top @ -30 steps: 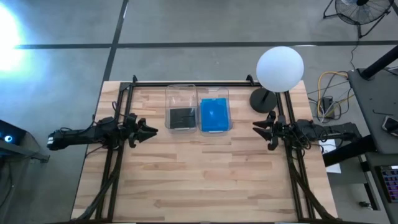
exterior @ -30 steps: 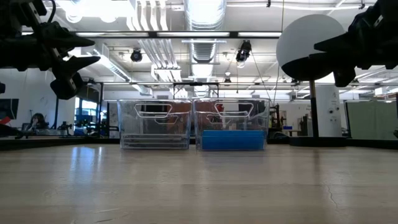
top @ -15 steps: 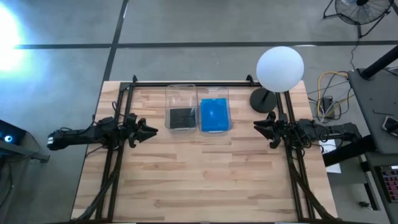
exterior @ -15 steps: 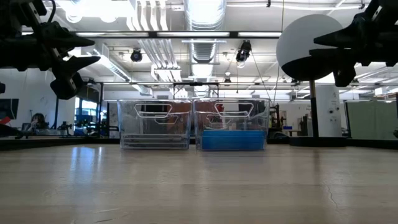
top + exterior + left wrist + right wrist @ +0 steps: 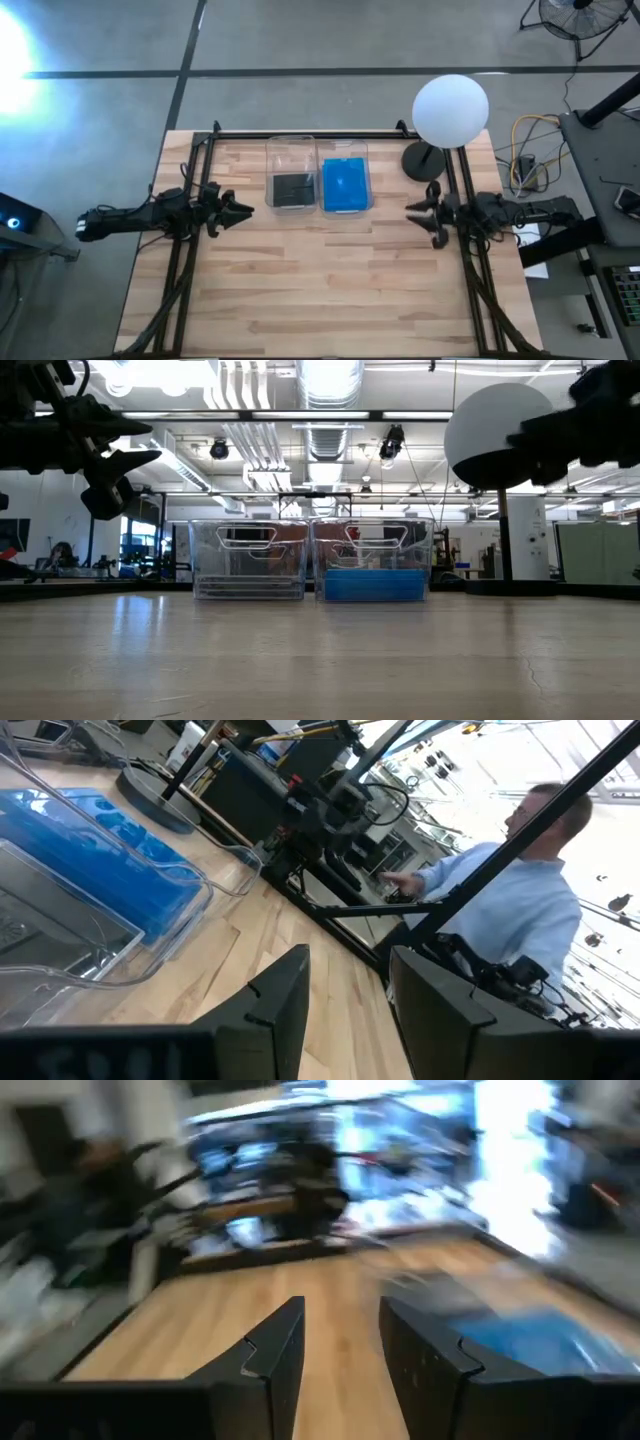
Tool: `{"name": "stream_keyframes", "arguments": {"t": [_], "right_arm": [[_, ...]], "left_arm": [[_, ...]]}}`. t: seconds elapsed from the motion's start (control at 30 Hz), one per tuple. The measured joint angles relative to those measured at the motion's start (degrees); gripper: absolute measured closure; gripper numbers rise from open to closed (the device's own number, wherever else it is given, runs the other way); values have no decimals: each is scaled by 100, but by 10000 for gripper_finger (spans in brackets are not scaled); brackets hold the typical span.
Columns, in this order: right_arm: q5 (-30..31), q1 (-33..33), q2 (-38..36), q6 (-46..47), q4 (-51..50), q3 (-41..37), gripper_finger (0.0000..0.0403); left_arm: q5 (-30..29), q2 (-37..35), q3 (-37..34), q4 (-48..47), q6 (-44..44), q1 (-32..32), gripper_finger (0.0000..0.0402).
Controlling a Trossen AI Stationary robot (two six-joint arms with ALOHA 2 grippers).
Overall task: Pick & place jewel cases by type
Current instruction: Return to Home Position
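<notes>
Both jaws stand spread and empty: left gripper [image 5: 244, 212] beside the left bin [image 5: 290, 152], right gripper [image 5: 415, 213] off to the right of the right bin [image 5: 345, 147]. Black cases [image 5: 291, 188] lie in the left bin, blue cases [image 5: 345, 186] in the right; sorting looks done, only parking the arms remains.

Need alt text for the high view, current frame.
Top-down: on a light wooden table, two clear rectangular plastic bins sit side by side, the left bin holding dark grey jewel cases, the right bin bright blue jewel cases. The left gripper and right gripper hover open and empty at opposite sides.
</notes>
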Motion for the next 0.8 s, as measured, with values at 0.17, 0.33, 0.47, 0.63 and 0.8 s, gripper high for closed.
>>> {"name": "stream_keyframes", "arguments": {"t": [0.17, 0.33, 0.47, 0.63, 0.8], "right_arm": [[-2096, 0, -11, -1608, 593, 0, 279], [-3181, 0, 11, -1338, 609, 0, 273], [-3177, 0, 15, -852, 608, 0, 270], [-3177, 0, 15, -472, 609, 0, 276], [-3175, 0, 15, -436, 609, 0, 279]], "left_arm": [[0, 4, 0, -2, 0, 0, 278], [0, 4, 0, -3, 0, 0, 278], [0, 4, 0, -3, 0, 0, 278], [0, 4, 0, -3, 0, 0, 278], [0, 4, 0, -5, 0, 0, 278]]}}
